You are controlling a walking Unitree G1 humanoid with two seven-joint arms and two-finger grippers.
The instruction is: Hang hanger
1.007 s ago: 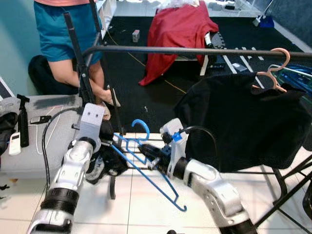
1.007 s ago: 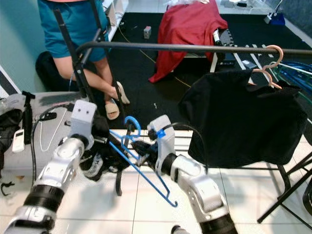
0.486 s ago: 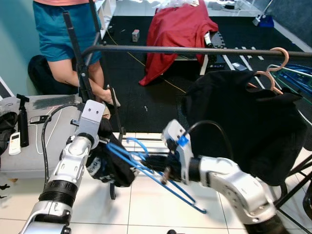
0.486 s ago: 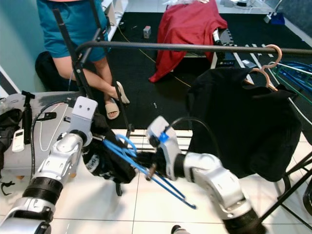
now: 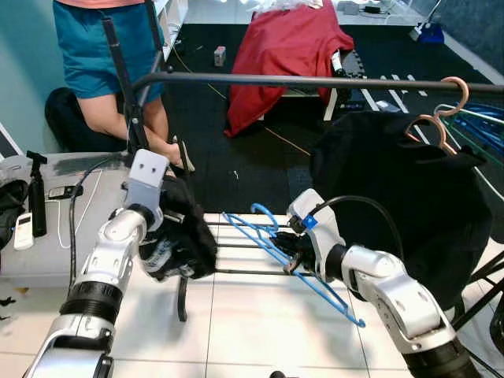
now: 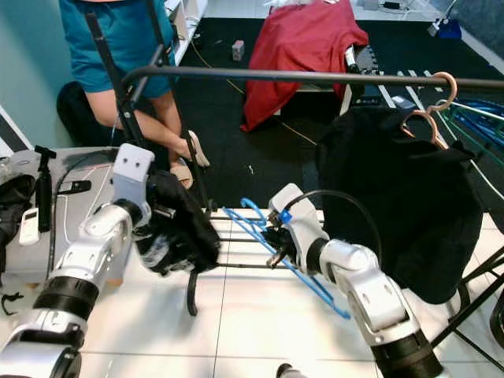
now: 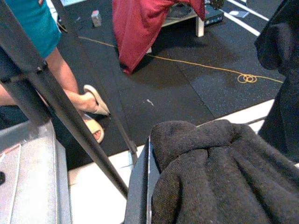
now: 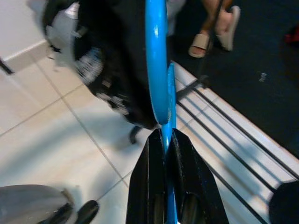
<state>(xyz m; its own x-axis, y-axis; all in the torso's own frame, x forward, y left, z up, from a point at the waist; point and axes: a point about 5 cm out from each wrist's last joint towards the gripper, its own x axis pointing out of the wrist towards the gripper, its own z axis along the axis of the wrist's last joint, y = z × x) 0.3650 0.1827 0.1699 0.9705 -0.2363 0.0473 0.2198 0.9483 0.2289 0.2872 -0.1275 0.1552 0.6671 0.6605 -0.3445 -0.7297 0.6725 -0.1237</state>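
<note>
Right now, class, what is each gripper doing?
Left gripper: shut on black garment.
Right gripper: shut on blue hanger.

The hanger (image 5: 291, 256) is bright blue, the rail (image 5: 315, 81) black. A black garment (image 5: 409, 197) hangs from a pink hanger (image 5: 441, 110), and a red cloth (image 5: 276, 47) is draped over a low table on dark flooring (image 5: 260, 165) beyond white tiles (image 5: 236, 323).
</note>
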